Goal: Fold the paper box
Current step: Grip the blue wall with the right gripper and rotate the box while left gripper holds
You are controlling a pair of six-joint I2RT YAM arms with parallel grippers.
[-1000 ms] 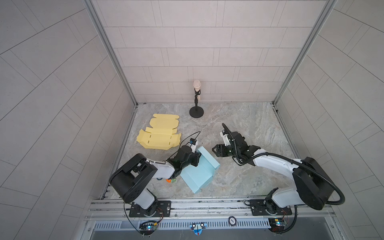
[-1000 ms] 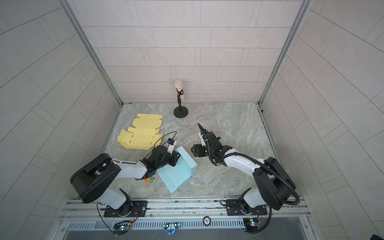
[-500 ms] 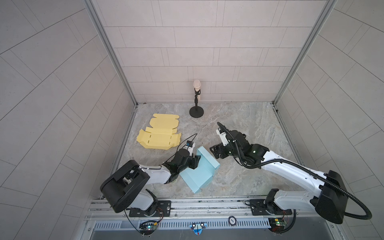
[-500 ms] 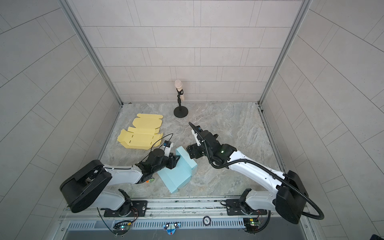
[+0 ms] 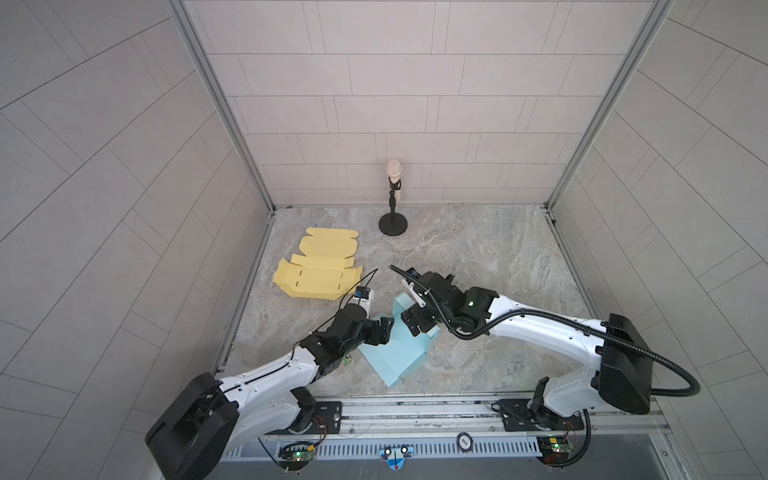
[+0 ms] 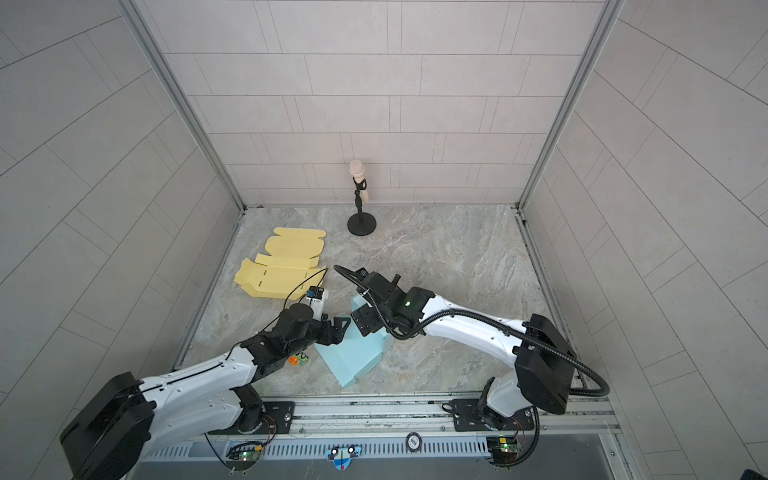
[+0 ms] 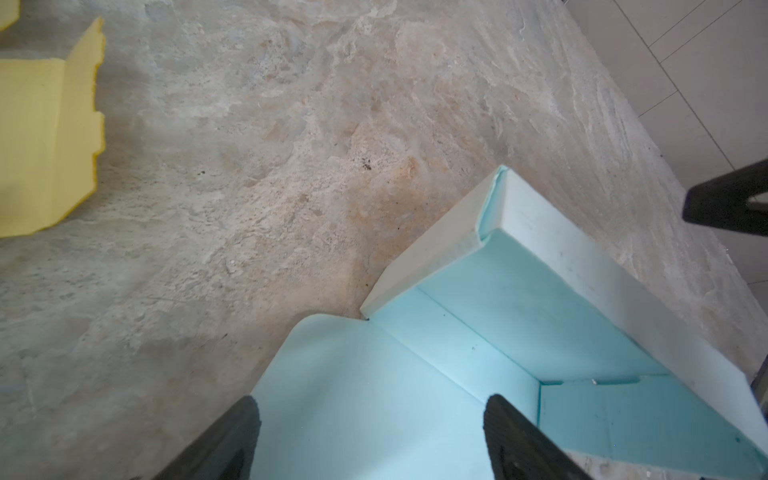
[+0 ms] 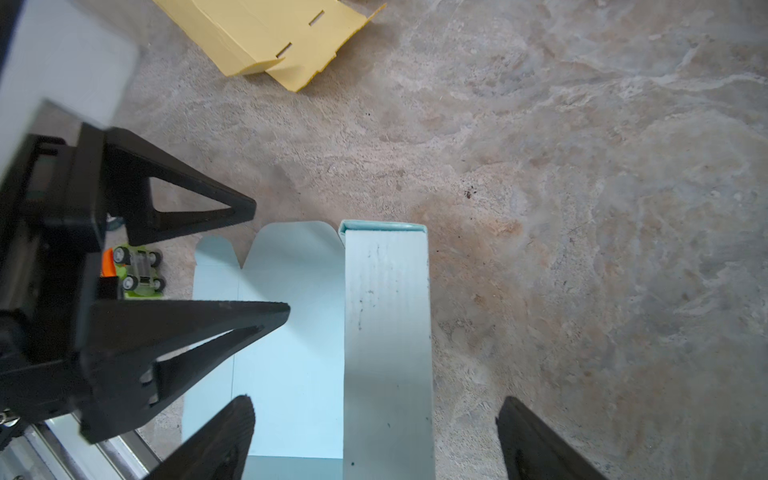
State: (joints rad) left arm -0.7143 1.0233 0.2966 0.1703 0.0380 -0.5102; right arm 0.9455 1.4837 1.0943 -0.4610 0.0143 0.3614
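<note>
**Two open claws over a half-folded blue box**

Both claws were spread wide and held nothing. The left claw (image 7: 370, 398) hung over the flat, round-eared flap (image 8: 291, 257) of the blue paper box (image 5: 399, 353), its fingers apart above bare card and gripping none of it. The right claw (image 8: 375, 399) straddled the box's raised wall (image 8: 386, 332), with a finger clear of it on each side. The box lay on the counter (image 5: 478, 257) between the two arms, with one long wall up and the flap down. A small toy car (image 8: 137, 270) sat just beside the box on the left arm's side. A flat yellow blank (image 5: 320, 270) lay well apart from it, farther back.

The next fold probably called for one claw to pin the standing wall so it could not spring back. The other would then take the flap near its crease and lift it in one smooth arc. Pinching the flap at its tip would likely buckle the thin card or drag the box.
</note>
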